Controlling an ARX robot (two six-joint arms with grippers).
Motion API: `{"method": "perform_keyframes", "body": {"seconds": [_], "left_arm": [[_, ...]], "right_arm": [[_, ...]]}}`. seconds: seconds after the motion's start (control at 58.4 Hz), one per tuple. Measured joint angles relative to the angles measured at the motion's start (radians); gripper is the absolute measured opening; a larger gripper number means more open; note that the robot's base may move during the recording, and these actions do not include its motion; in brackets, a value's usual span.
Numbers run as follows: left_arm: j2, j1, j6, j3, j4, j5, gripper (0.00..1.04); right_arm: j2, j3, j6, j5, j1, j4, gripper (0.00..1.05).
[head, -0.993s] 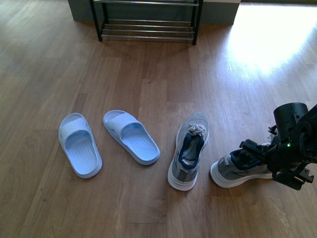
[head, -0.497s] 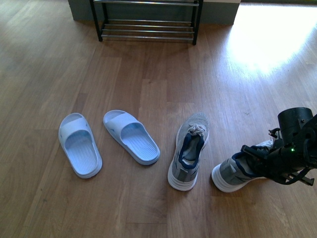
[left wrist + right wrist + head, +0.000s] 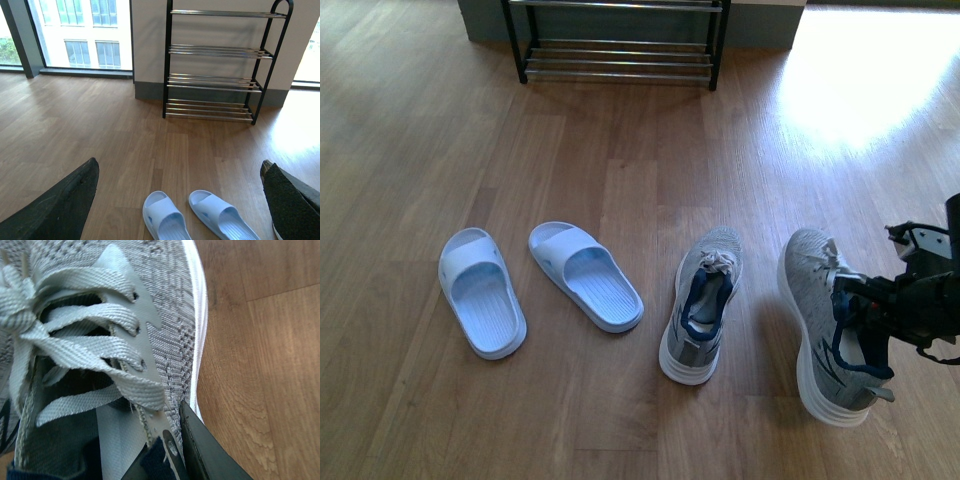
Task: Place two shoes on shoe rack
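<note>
The shoe rack [image 3: 615,60] stands at the far end of the floor, its chrome shelves [image 3: 215,82] bare. One grey sneaker [image 3: 703,305] rests on the floor, toe pointing at the rack. To its right, my right gripper [image 3: 860,300] is shut on the other grey sneaker [image 3: 817,300] at the side of its opening, and this shoe looks raised with its toe pointing away. The right wrist view shows its laces and knit upper [image 3: 165,305] with the wall pinched in my right gripper [image 3: 172,452]. My left gripper [image 3: 179,170] hangs open over the floor, holding nothing.
Two pale blue slides [image 3: 480,292] [image 3: 585,275] lie side by side left of the sneakers. Bare wooden floor [image 3: 620,160] stretches from the shoes to the rack. A grey skirting wall and windows [image 3: 80,30] lie behind and left of the rack.
The held sneaker has swung from lying crosswise, heel to the left, to pointing toe-first away, and it looks higher. My right arm has risen. The other shoes have not moved.
</note>
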Motion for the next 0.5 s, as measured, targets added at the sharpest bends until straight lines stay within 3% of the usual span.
{"method": "perform_keyframes", "body": {"seconds": [0.291, 0.497], "left_arm": [[0.0, 0.0, 0.0, 0.0, 0.0, 0.0, 0.95], [0.0, 0.0, 0.0, 0.0, 0.0, 0.0, 0.95]], "right_arm": [[-0.293, -0.258, -0.043, -0.065, -0.057, 0.097, 0.01], [-0.67, -0.502, -0.058, -0.127, -0.099, 0.105, 0.01]]}}
